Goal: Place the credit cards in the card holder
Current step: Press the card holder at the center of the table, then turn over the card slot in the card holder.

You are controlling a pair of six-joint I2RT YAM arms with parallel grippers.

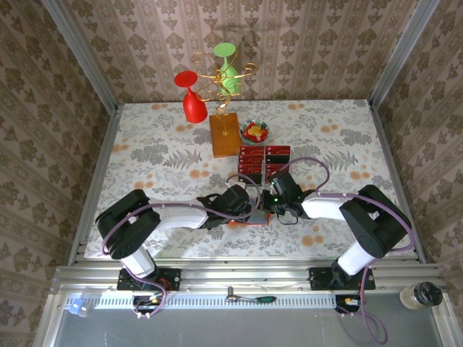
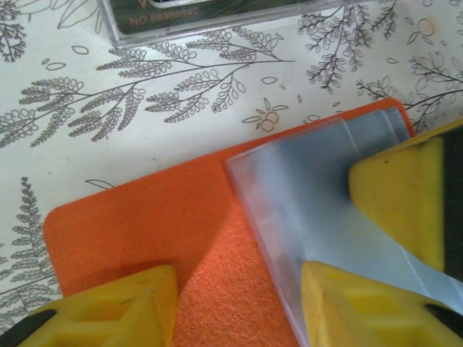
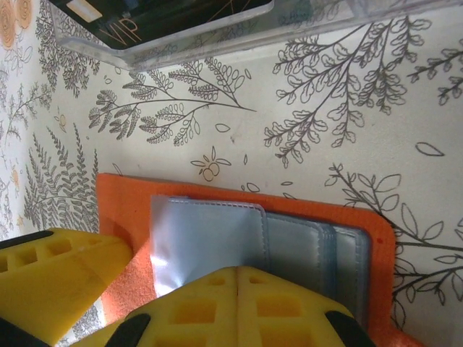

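Small square orange card holder (image 2: 145,217) lies opened flat on the floral tablecloth (image 1: 166,159), near-centre of the table, under both wrists. Clear plastic sleeves (image 3: 210,238) lie exposed on its lining. On them the right gripper (image 3: 239,278) has its yellow jaws closed together, tips down. The left gripper (image 2: 239,289) has its jaws apart, 1 pad over the orange lining, 1 over the sleeve. Red, black-banded credit cards (image 1: 264,160) lie in 2 columns just beyond, at 12 o'clock. Flat brown wooden base of the gold glass rack lies at 11 o'clock of the cards, and a bowl of red and yellow candies (image 1: 255,131) at 12.
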